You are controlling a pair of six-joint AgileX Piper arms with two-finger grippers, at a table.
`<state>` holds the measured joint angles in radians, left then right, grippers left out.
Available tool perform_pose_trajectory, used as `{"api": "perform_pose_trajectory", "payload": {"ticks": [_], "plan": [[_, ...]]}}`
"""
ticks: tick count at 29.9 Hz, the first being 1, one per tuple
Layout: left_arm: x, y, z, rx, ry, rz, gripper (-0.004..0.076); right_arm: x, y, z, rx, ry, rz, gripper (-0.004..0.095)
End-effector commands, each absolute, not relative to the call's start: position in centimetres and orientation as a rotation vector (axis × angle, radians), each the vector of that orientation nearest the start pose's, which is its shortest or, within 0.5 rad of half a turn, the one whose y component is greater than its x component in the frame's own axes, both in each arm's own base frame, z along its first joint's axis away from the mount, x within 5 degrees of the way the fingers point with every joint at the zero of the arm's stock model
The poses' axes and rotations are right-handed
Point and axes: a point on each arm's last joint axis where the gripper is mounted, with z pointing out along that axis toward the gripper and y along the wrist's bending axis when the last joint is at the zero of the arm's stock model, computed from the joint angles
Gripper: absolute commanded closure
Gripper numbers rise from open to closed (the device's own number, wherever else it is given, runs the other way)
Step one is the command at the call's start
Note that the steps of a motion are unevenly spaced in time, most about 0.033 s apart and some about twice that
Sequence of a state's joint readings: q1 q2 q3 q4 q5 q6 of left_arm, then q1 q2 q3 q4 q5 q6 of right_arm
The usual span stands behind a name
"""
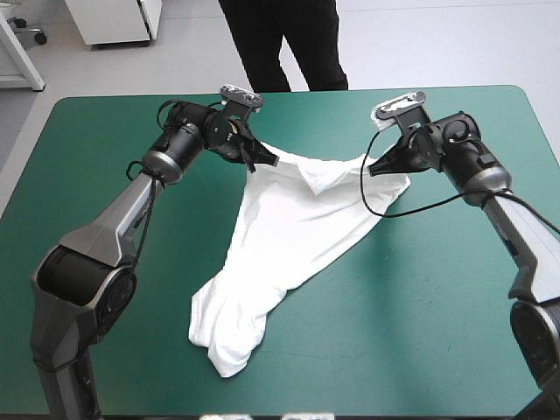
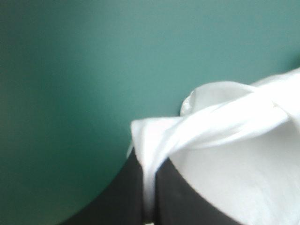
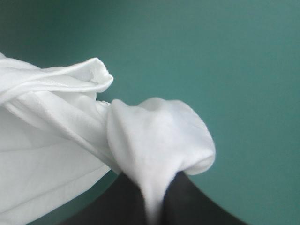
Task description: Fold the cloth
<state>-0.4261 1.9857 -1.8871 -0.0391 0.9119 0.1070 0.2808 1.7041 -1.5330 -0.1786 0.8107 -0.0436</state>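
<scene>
I have the T-shirt [image 1: 289, 236] strung between both arms over the middle of the table [image 1: 420, 332]. It is white, pulled wide along its raised far edge and narrowing as it drops toward the near side; its near end lies in a crumpled heap on the teal-green cover, left of centre. The left end effector [image 1: 252, 156] is clenched on the far-left corner; in its wrist view the black fingers [image 2: 124, 197] are all but closed, with a twisted band of cloth pinched between them. The right end effector [image 1: 376, 166] grasps the far-right corner the same way; its fingers [image 3: 192, 201] meet on a bunched knob of fabric that bulges ahead of them. Between the two grips the far edge sags, and a flap folds over near the middle.

I cannot tell whether I hold the hem or the shoulders, and I cannot pick out sleeves or collar. In both wrist views the fingertips are buried under cloth and the shirt runs out of view to one side. In the high view the heap's folds hide how the layers lie.
</scene>
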Motion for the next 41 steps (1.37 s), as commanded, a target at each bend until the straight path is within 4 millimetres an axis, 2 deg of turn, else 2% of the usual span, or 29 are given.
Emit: {"api": "perform_pose_trajectory", "payload": {"ticks": [1, 5, 8, 11, 14, 16, 18, 21, 25, 28, 32, 35, 41], "plan": [[41.5, -19.4, 33.2, 0.621, 2.316, -0.226, 0.0733, 38.1, 9.6, 33.8, -0.472, 2.316, -0.105, 0.0925], [42.1, -19.9, 31.2, 0.619, 2.371, -0.253, 0.0731, 39.1, 9.9, 31.8, -0.455, 2.369, -0.080, 0.0915], [42.3, -20.0, 30.2, 0.639, 2.410, -0.254, 0.0687, 39.6, 9.9, 31.0, -0.451, 2.379, -0.076, 0.0825], [42.4, -19.7, 29.9, 0.677, 2.418, -0.240, 0.0538, 40.1, 9.1, 31.3, -0.408, 2.348, -0.058, 0.0594], [42.4, -18.8, 30.6, 0.660, 2.434, -0.257, 0.0324, 40.6, 7.7, 33.0, -0.337, 2.335, -0.036, 0.0318], [42.1, -17.7, 31.8, 0.643, 2.466, -0.262, 0.0195, 40.6, 6.5, 34.5, -0.284, 2.340, -0.024, 0.0204], [41.4, -16.4, 33.8, 0.605, 2.460, -0.261, 0.0137, 40.3, 5.4, 36.1, -0.236, 2.346, 0.002, 0.0189], [39.5, -14.9, 37.5, 0.582, 2.408, -0.248, 0.0134, 39.1, 3.6, 38.9, -0.196, 2.317, 0.049, 0.0192], [35.6, -13.2, 42.3, 0.579, 2.341, -0.176, 0.0134, 36.6, 2.1, 41.4, -0.194, 2.306, 0.076, 0.0192], [32.8, -12.0, 44.3, 0.577, 2.338, -0.156, 0.0134, 34.8, 2.1, 42.6, -0.221, 2.294, 0.070, 0.0192], [29.1, -10.6, 44.7, 0.587, 2.383, -0.129, 0.0134, 32.1, 2.2, 44.0, -0.237, 2.277, 0.068, 0.0192], [26.4, -9.6, 43.8, 0.597, 2.424, -0.125, 0.0134, 30.2, 2.2, 44.6, -0.239, 2.261, 0.065, 0.0192], [22.7, -8.6, 39.7, 0.625, 2.511, -0.153, 0.0136, 26.7, 2.0, 44.5, -0.266, 2.250, 0.050, 0.0192]]}}
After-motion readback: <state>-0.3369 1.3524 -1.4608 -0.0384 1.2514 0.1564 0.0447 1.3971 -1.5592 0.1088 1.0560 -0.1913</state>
